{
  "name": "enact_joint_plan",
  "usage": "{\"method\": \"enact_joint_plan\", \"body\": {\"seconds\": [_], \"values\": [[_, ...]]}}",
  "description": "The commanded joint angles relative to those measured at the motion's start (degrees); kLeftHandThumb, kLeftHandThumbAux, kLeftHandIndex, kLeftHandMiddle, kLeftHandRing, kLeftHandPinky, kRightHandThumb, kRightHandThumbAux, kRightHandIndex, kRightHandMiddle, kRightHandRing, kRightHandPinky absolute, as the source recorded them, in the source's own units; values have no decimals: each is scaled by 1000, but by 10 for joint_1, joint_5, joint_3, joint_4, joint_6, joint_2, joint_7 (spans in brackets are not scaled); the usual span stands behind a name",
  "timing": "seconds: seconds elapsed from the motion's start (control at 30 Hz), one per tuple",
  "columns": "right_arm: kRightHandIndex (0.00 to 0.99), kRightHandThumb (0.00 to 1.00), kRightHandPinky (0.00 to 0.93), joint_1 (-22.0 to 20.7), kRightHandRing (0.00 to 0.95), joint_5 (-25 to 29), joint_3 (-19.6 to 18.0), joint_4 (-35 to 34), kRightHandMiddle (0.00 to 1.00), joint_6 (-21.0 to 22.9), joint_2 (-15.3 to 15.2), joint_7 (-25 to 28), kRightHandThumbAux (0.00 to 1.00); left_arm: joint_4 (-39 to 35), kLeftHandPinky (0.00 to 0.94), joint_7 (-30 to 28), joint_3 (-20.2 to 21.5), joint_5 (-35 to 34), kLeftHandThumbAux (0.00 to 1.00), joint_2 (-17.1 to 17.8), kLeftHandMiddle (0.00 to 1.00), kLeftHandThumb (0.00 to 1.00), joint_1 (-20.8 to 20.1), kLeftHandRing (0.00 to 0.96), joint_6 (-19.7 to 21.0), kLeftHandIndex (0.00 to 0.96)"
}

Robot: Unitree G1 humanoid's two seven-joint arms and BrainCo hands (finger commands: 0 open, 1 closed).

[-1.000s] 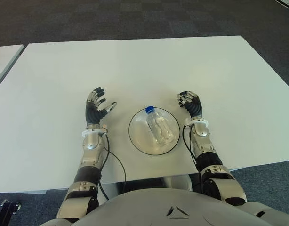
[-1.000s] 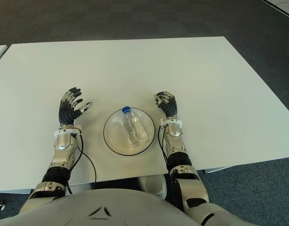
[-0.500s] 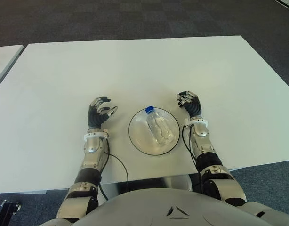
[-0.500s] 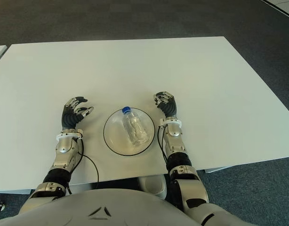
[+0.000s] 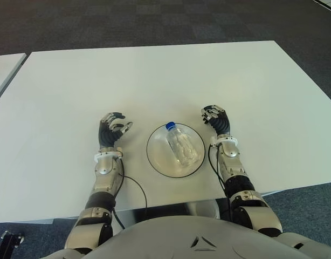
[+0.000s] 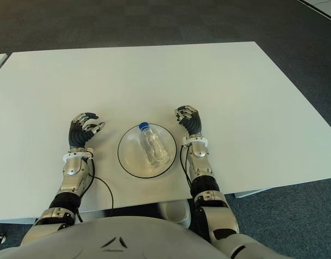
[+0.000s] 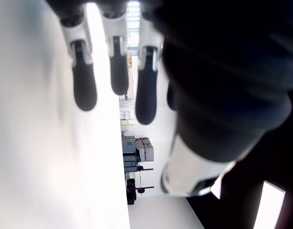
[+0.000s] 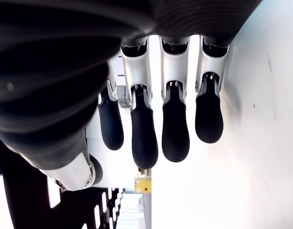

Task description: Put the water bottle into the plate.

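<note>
Dark carpet tiles surround the wide white table (image 5: 154, 70), and near its front edge sits a shallow round glass plate with a dark rim (image 5: 156, 161). From the head cameras, the clear plastic water bottle with a blue cap (image 5: 179, 144) lies on its side inside that plate, cap toward the far rim, touched by neither hand. Left of the plate, the left hand (image 5: 110, 131) shows with its black fingers (image 5: 116, 116) curled loosely inward around nothing, well apart from the bottle. Right of the plate, just beside its rim, the right hand (image 6: 191, 122) shows with fingers likewise bent and empty. From the left wrist camera, three dark fingertips (image 7: 84, 90) hang beside the pale tabletop, bent over the palm, enclosing nothing. From the right wrist camera, four black fingertips (image 8: 175, 133) curl over the palm next to the white surface, holding nothing; no bottle appears between them.
</note>
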Motion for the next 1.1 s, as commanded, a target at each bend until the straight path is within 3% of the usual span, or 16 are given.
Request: {"method": "enact_joint_plan", "body": {"seconds": [0.03, 0.13, 0.17, 0.23, 0.37, 0.73, 1.1], "values": [[434, 708, 643, 10, 628, 0, 1, -1, 608, 13, 5, -1, 729, 19, 485, 2, 0, 7, 977, -2, 474, 77, 9, 477, 18, 442], [434, 708, 641, 12, 629, 1, 2, -3, 610, 14, 6, -1, 729, 17, 514, 1, -2, 8, 980, -2, 502, 121, 10, 504, 25, 473], [434, 708, 640, 12, 629, 1, 2, -4, 611, 14, 7, -1, 729, 16, 518, 1, -1, 8, 886, -2, 511, 329, 10, 511, 27, 457], [434, 708, 638, 13, 629, 2, 3, -4, 612, 15, 7, 0, 728, 14, 519, 1, -1, 9, 804, -2, 521, 511, 11, 518, 30, 444], [435, 709, 637, 12, 628, 3, 3, -2, 612, 14, 8, 2, 728, -1, 528, 2, -4, 12, 735, -6, 545, 664, 18, 532, 38, 434], [434, 708, 640, 15, 628, 4, 5, -1, 611, 6, 12, 3, 729, -54, 539, -6, -11, 14, 715, -11, 569, 707, 35, 550, 77, 432], [434, 708, 637, 15, 627, 0, 6, 0, 612, 6, 15, -3, 729, -72, 551, -12, -14, 16, 713, -8, 588, 709, 41, 562, 91, 434]]}}
